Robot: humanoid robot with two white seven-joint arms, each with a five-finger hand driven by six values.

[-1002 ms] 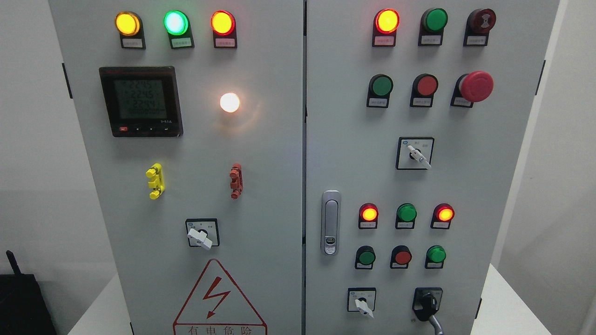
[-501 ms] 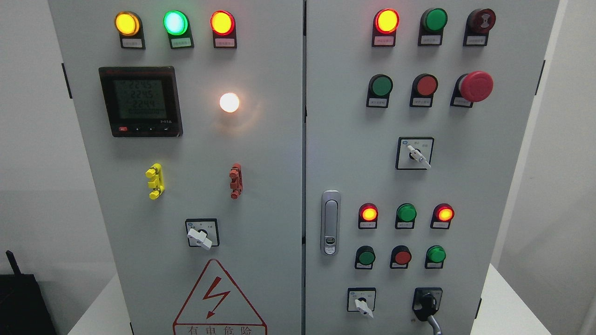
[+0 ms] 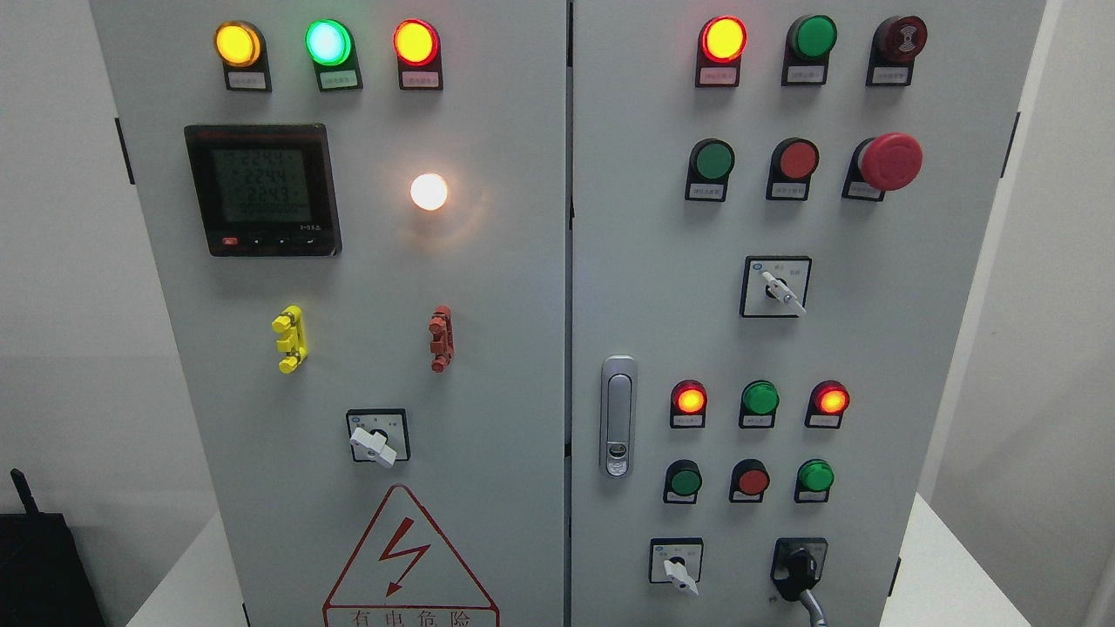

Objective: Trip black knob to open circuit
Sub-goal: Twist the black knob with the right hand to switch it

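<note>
Grey two-door cabinet [image 3: 523,348] fills the head view, standing on a white bench [image 3: 941,566]. Black knob [image 3: 797,566] sits at the lower right corner of the right door, handle pointing down, a grey cable trailing just below it. White selector switch [image 3: 677,568] just to its left on the same row. Red mushroom button [image 3: 888,161] near the door's upper right. Neither robot hand shows; finger state cannot be told.
</note>
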